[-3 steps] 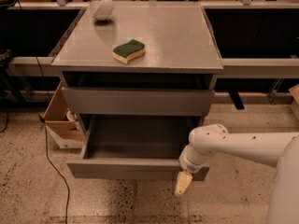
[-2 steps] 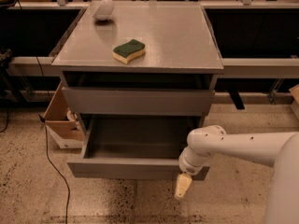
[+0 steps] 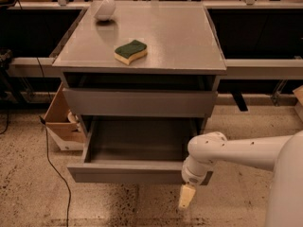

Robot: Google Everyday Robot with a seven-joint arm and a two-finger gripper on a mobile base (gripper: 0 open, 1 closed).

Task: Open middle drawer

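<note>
Middle drawer (image 3: 137,171), the wide, shallow grey drawer with the plain flat handleless front, is standing well out from the grey metal cabinet (image 3: 180,37), and you are looking down into its bare grey inside. Above it, the taller grey top drawer front (image 3: 139,103) is sitting close to the cabinet body, with only a dark gap showing under the tabletop. The lowest drawer is hiding beneath the open one, so you are not seeing it.

The white arm's cream-tipped gripper (image 3: 186,196) is hanging point-down at the cabinet's front, just below the right end of the middle drawer's front. It is at the panel and is carrying nothing. You cannot tell whether it is clenched or released.

Judging from this, the opening is still under way, though the drawer is showing most of its depth. What is remaining is drawing the front further out from the cabinet.

On the cabinet's tabletop, a green-and-yellow sponge (image 3: 130,51) and an upturned white bowl (image 3: 104,7) are resting undisturbed.
</note>
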